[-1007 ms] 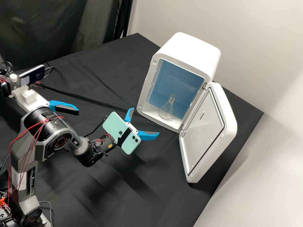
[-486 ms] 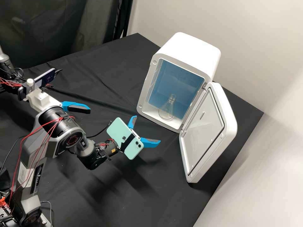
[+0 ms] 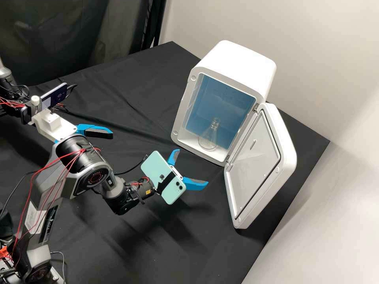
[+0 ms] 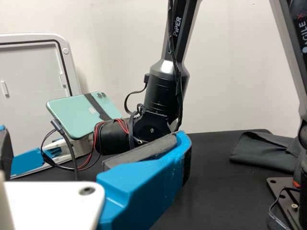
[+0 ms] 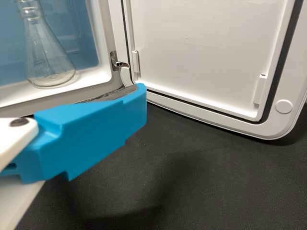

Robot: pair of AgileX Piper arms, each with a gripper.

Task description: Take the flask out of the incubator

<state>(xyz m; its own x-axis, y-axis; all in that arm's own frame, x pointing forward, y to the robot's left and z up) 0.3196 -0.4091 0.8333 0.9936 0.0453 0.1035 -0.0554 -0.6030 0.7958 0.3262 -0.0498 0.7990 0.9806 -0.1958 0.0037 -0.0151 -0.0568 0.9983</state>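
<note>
1. Your right fingers were spread wide, holding nothing, just in front of the open incubator.
2. The flask stood upright inside, on its floor.
3. Your left fingers were apart too, well back over the desk.

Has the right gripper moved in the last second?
Yes. The right gripper has shifted closer to the open door of the incubator, not yet at the flask.
</note>
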